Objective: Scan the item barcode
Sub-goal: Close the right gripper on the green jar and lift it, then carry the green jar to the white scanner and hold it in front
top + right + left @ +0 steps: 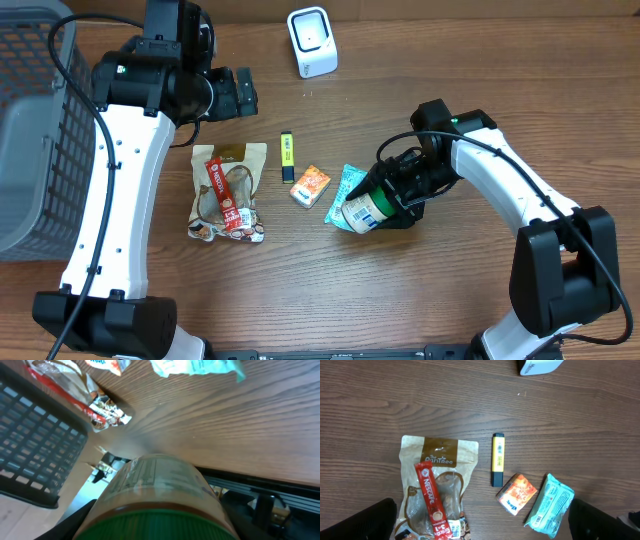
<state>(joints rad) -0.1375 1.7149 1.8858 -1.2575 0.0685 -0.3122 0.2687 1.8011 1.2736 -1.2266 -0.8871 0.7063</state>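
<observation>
My right gripper [397, 198] is shut on a jar [362, 212] with a green lid and a pale printed label, held on its side well above the table. In the right wrist view the jar [155, 490] fills the space between the dark fingers [75, 522]. The white scanner [312, 40] stands at the far edge of the table, and its corner [540, 366] shows in the left wrist view. Well apart from the jar, my left gripper [240, 93] hangs open at the back left, and nothing sits between its fingers [370, 520].
A snack bag [228, 190] with a red Nescafe stick [222, 195] on it lies left of centre. A yellow-and-black pen [287, 156], an orange packet [310, 185] and a teal packet [343, 190] lie beside the jar. A grey basket [35, 130] stands at the left edge.
</observation>
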